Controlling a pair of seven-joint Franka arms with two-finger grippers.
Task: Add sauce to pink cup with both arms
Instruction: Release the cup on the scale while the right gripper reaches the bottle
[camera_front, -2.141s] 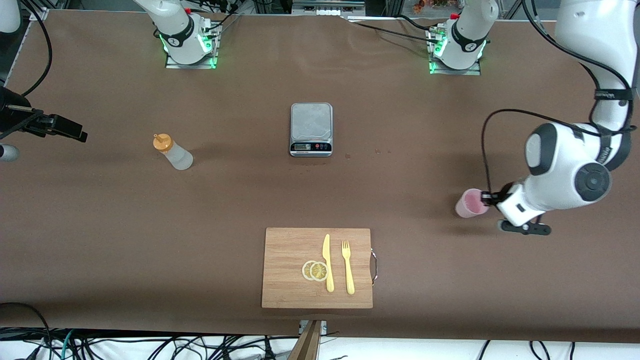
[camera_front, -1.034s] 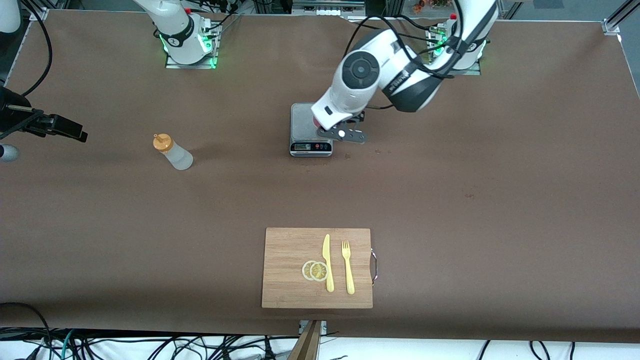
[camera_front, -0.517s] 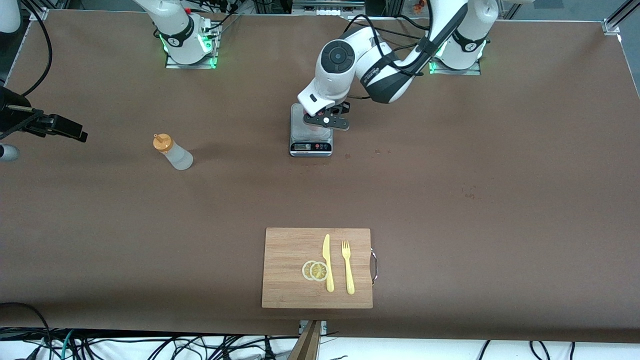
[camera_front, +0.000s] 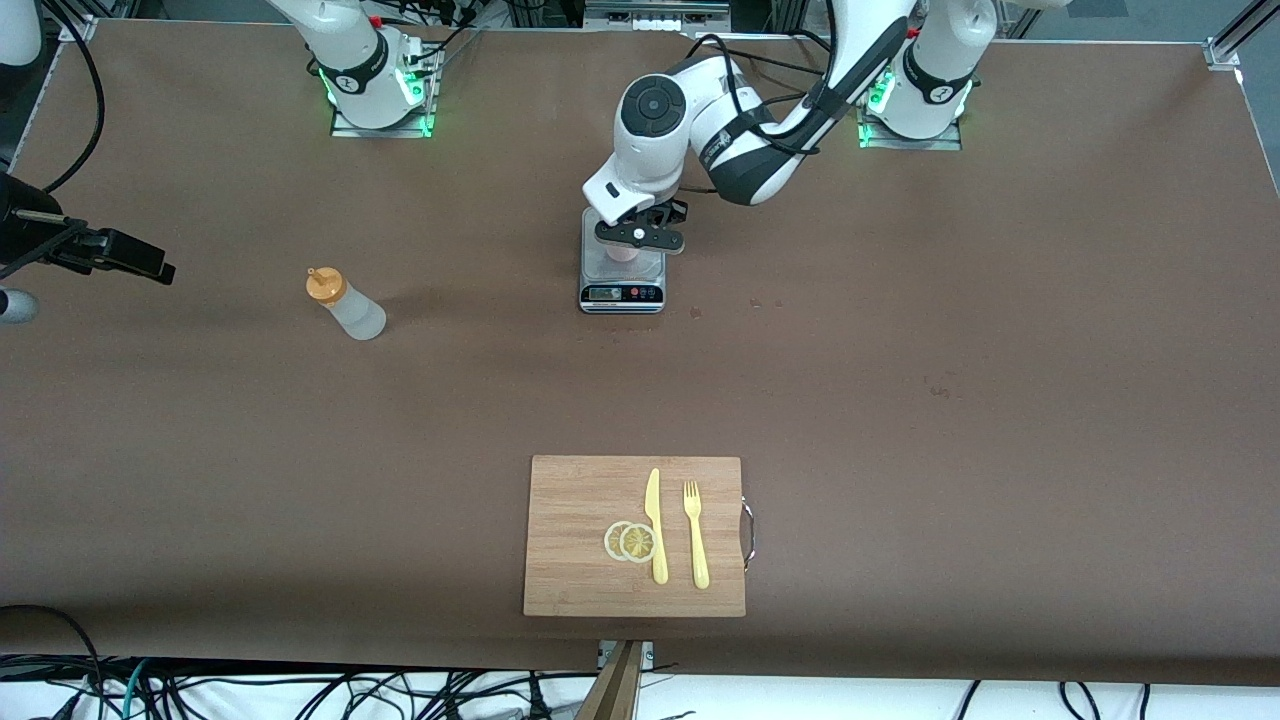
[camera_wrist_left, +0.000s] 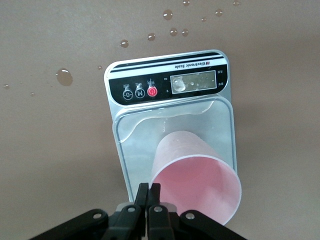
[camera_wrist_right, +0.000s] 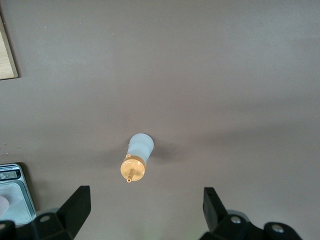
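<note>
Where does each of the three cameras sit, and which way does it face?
Front view: high across the table, facing both arms' bases; left gripper over the scale.
Left wrist view: looking down; its fingers pinch the pink cup rim.
Right wrist view: looking down between open fingers at the sauce.
Shared: all show the scale.

Pink cup (camera_wrist_left: 196, 177) on scale (camera_front: 622, 262) — sauce (camera_front: 347, 305) toward right arm's end.

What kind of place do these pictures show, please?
Probably a robotics lab bench set up as a mock kitchen. Two bolted-down arms work over a brown-covered table, loose cables hang at its edges, and the props are kitchen items: a digital scale, a cutting board and a sauce bottle.
</note>
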